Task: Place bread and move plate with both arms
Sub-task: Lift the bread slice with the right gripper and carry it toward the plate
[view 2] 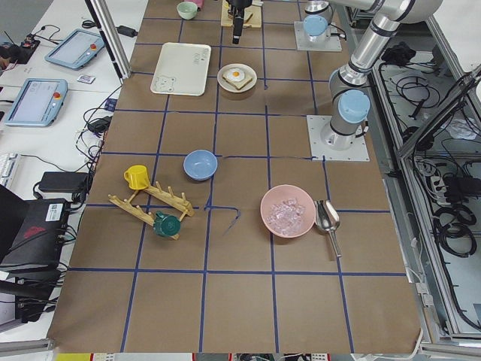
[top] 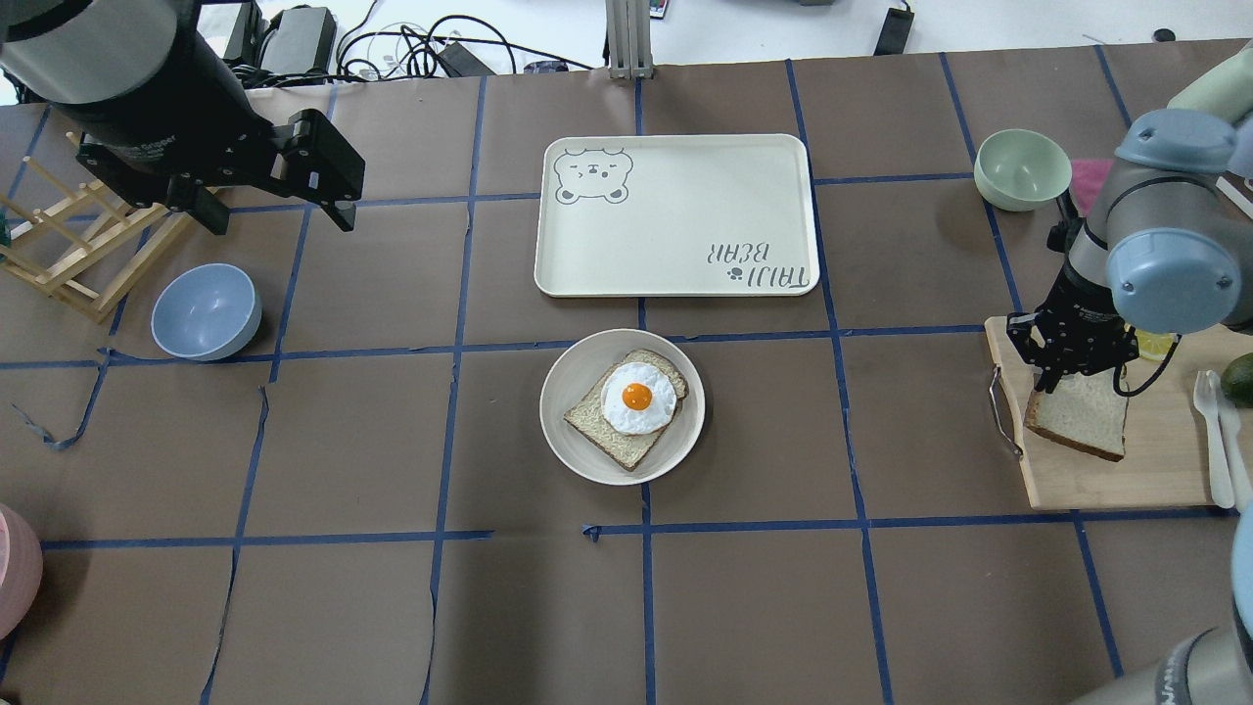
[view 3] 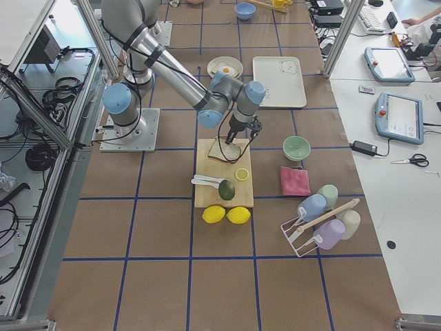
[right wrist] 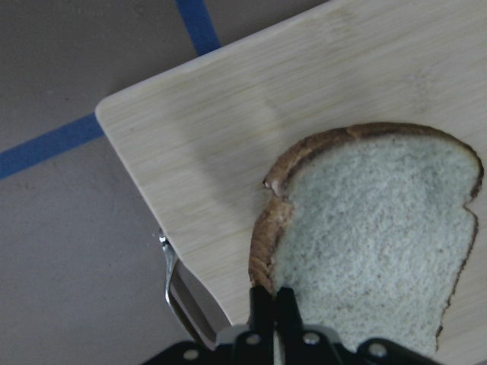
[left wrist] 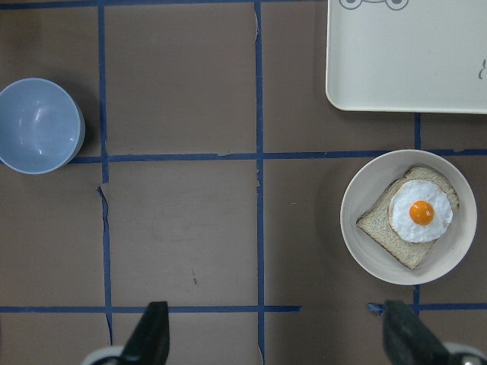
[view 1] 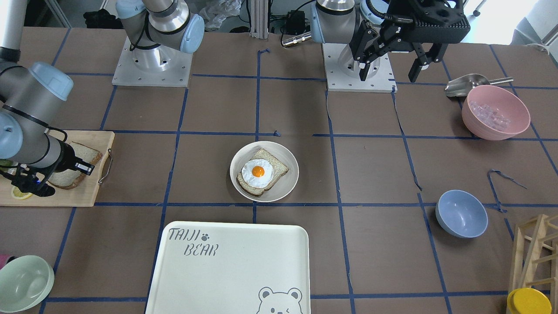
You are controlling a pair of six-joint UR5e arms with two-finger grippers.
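The plain bread slice (top: 1082,423) is on the wooden cutting board (top: 1106,485) at the table's right end. My right gripper (top: 1055,377) is shut on its crust edge, and the wrist view shows both fingers (right wrist: 262,300) pinched on the bread (right wrist: 365,228). The slice tilts up at the gripped edge; I cannot tell whether its far edge touches the board. The cream plate (top: 675,446) sits mid-table and holds a slice with a fried egg (top: 636,397). My left gripper (top: 279,208) is open and empty, high over the table's left side, far from the plate (left wrist: 361,190).
The TAIJI BEAR tray (top: 675,215) lies just beyond the plate. A blue bowl (top: 206,311) and a wooden rack (top: 69,255) are at the left, a green bowl (top: 1022,168) at the far right. A pink bowl (view 1: 495,112) with a metal scoop stands near the left arm's base.
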